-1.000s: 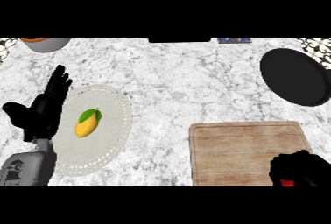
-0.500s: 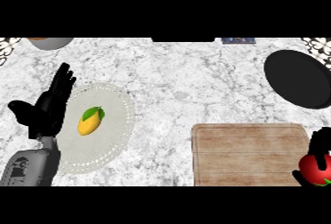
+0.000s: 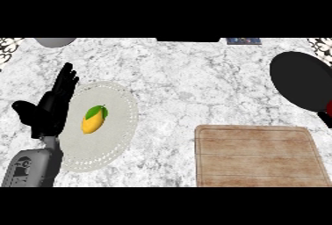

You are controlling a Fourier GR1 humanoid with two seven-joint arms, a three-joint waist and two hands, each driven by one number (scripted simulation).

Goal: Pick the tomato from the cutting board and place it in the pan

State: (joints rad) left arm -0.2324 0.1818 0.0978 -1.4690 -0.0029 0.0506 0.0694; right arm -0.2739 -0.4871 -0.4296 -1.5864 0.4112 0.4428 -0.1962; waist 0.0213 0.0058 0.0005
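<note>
Transport step: the cutting board (image 3: 256, 156) is bare; the right hand (image 3: 328, 115), barely visible, apparently grips the tomato (image 3: 330, 107). Next: release above the pan (image 3: 301, 81). Left hand (image 3: 48, 110) rests open.

mango (image 3: 94, 119) on plate (image 3: 123, 132), cutting board (image 3: 256, 156) right

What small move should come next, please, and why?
Probably bring the tomato up and leftward over the pan. Only a red sliver shows at the view's right edge, beside the pan's lower rim, and the cutting board holds no tomato.
</note>
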